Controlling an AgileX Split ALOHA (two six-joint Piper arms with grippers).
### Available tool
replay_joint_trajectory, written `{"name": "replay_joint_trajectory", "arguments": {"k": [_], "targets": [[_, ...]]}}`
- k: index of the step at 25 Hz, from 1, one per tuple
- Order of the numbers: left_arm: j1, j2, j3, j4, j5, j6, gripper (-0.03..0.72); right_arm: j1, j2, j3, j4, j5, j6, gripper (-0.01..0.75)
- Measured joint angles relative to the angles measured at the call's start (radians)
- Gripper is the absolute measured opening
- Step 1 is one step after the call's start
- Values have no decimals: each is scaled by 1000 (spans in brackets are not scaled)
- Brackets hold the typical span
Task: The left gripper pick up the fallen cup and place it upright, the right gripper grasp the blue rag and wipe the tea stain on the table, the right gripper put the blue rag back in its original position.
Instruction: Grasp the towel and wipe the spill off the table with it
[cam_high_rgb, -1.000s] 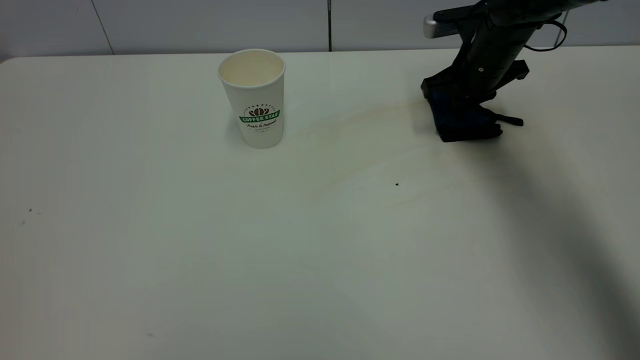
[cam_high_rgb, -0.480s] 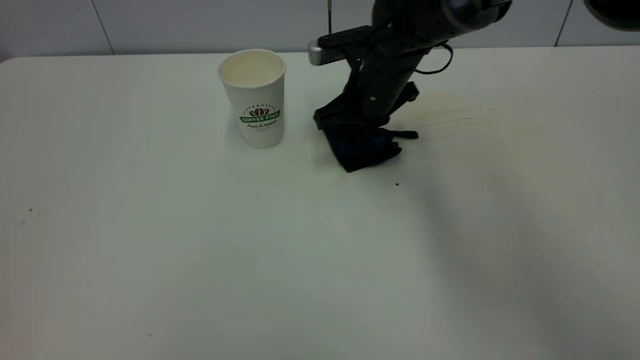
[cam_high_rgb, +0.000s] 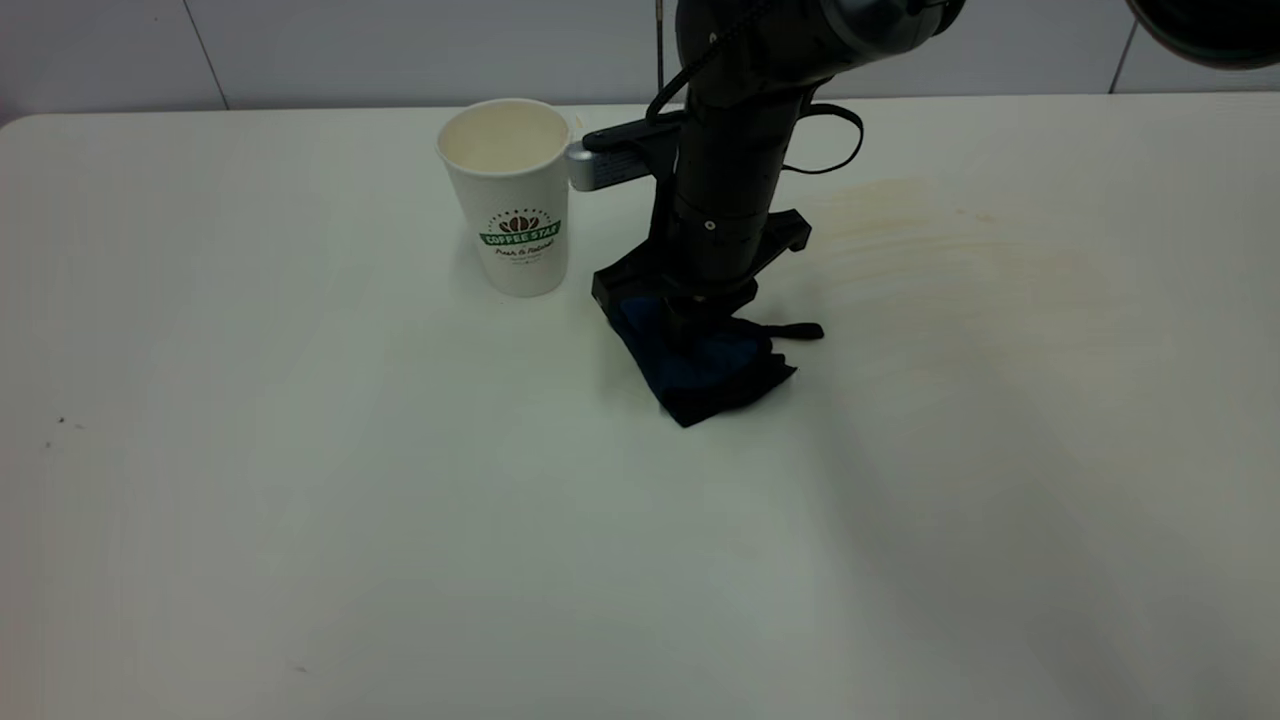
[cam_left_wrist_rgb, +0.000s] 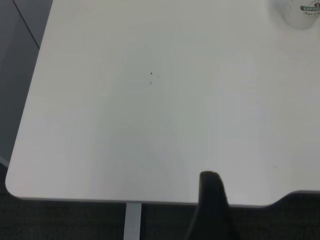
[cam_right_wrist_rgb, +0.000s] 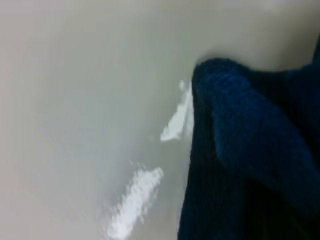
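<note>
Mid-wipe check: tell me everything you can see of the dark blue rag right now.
The small dark blue cloth rag looks knitted and soft, bunched and folded rather than flat. A short black loop strap sticks out sideways. It is pressed on the white table under the black right gripper, which is clamped on its top, to the right of and nearer the camera than the upright white paper cup.

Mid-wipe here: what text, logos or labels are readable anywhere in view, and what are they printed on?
"COFFEE STAR": white letters on the green banner of the cup, under a coffee-bean emblem.
Script line beneath the banner on the cup: too small to read.
Left wrist view shows only the banner's lower edge; unreadable there.
The blue rag, right gripper, left gripper and table: no text visible.
</note>
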Motion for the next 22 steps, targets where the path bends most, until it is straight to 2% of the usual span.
{"name": "replay_joint_trajectory", "arguments": {"k": [6,10,16,19,22], "targets": [[0,0,0,0,0,0,579,-81,-3,0,1,63,1,82],[0,0,0,0,0,-1,579,-186,-4,0,-1,57,1,82],[0,0,0,0,0,-1,579,-345,-5,0,-17,-20,-35,82],[0,0,0,0,0,-1,579,-391,-5,1,-19,-86,-61,82],[0,0,0,0,0,-1,579,-401,-1,1,-10,-138,-77,83]]}}
